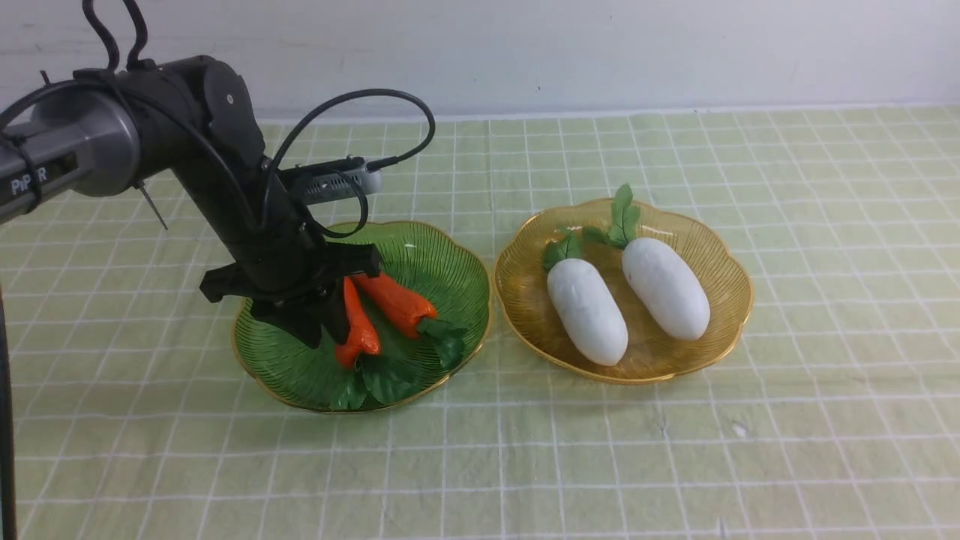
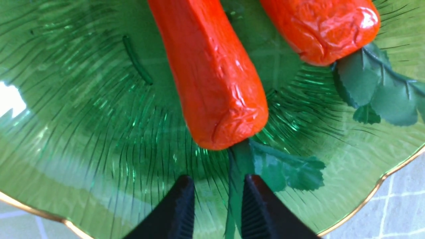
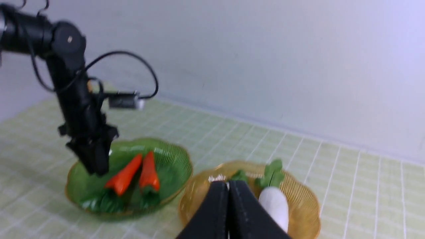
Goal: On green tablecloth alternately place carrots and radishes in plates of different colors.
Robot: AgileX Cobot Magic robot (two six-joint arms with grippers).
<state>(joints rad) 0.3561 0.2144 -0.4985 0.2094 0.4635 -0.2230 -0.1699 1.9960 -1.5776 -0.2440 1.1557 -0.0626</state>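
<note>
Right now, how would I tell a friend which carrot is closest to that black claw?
Find the green plate, left of the amber plate. Two orange carrots lie in it. Yours is the carrot right beside the claw; the other carrot lies farther right, away from it.

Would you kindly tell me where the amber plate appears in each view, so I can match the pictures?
Front view: amber plate right of centre, holding both radishes.
Left wrist view: not in it.
Right wrist view: amber plate partly hidden behind the shut right pincer.
Shared landmark: the green plate with the carrots, in all three.
</note>
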